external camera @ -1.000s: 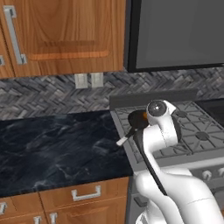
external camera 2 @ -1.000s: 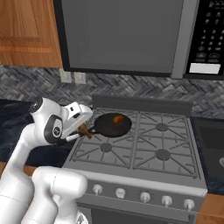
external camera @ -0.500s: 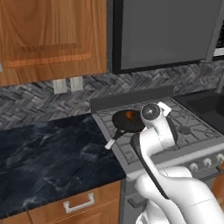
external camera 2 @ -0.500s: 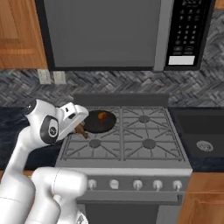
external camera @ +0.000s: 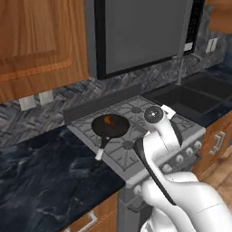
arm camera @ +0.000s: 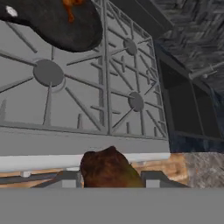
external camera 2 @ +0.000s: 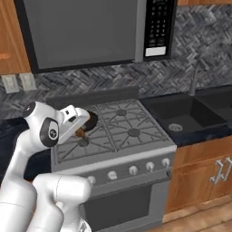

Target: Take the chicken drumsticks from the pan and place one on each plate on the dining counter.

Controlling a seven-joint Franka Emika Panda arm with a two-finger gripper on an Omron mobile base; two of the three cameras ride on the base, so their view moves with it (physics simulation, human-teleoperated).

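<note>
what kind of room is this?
A rendered home kitchen, by the look of it: a gas stove with a black frying pan on it, a microwave above, and a dark sink in the counter beside it.

light: even, soft, no clear source | shadows: faint | glare: none | sharpness: coarse, slightly blurred render | edge distortion: none

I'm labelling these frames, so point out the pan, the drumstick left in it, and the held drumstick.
pan [external camera: 111, 125], left base view, black bowl.
drumstick in pan [external camera: 108, 120], left base view, orange meat.
held drumstick [arm camera: 108, 168], hand view, thick brown end.
</note>
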